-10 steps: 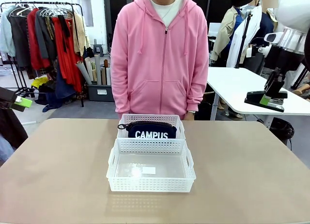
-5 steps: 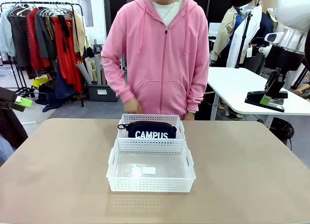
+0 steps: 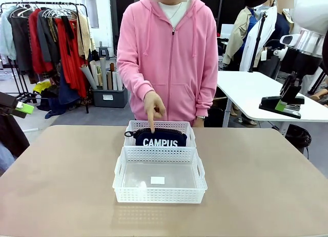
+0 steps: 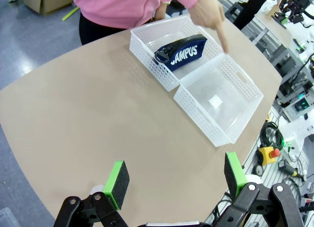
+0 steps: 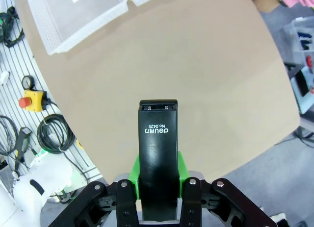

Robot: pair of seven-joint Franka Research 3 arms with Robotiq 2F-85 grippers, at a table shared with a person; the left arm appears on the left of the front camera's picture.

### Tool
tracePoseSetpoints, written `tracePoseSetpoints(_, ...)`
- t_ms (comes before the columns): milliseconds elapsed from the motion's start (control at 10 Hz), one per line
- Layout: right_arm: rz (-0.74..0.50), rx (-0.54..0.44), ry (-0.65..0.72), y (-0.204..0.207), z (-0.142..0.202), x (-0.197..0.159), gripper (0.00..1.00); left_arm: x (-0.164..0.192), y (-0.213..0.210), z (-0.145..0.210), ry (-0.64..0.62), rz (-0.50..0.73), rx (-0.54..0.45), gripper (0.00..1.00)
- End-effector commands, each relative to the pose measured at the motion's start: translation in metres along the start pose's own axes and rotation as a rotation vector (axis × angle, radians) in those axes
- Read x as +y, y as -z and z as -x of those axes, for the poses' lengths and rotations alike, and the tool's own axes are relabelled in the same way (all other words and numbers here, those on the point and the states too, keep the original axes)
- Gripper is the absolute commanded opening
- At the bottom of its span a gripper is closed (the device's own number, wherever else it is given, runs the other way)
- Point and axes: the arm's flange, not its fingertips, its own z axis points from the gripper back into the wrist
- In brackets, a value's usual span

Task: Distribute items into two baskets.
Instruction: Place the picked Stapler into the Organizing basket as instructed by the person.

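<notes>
Looking across the tan table point(image 3: 61, 186), I see a person in a pink hoodie point(image 3: 171, 58) at the far edge, their hand point(image 3: 154, 106) pointing one finger down at the navy CAMPUS pouch point(image 3: 160, 138). That pouch lies in the back basket point(image 3: 132, 128), which touches the other basket point(image 3: 160, 195) just in front of it; the front one holds only a white label. My left gripper point(image 4: 176, 180) hangs over the table with jaws spread and nothing between them. My right gripper point(image 5: 158, 184) is clenched on the black stapler point(image 5: 158, 138), held above bare tabletop well apart from both baskets
</notes>
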Motion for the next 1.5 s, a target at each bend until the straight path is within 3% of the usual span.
tracePoseSetpoints(0, 0.009, 0.000, 0.000, -0.003, 0.000, 0.000, 0.00, 0.000, -0.001, 0.000, -0.001, -0.001, -0.001, 1.00)
tracePoseSetpoints(1100, 0.000, 0.000, 0.000, 0.000, 0.000, 0.000, 0.00, 0.000, -0.001, 0.000, -0.001, -0.001, -0.001, 1.00)
tracePoseSetpoints(1400, 0.027, 0.009, -0.069, 0.007, -0.028, 0.049, 0.00, 0.000, -0.001, 0.000, -0.001, -0.001, -0.001, 1.00)
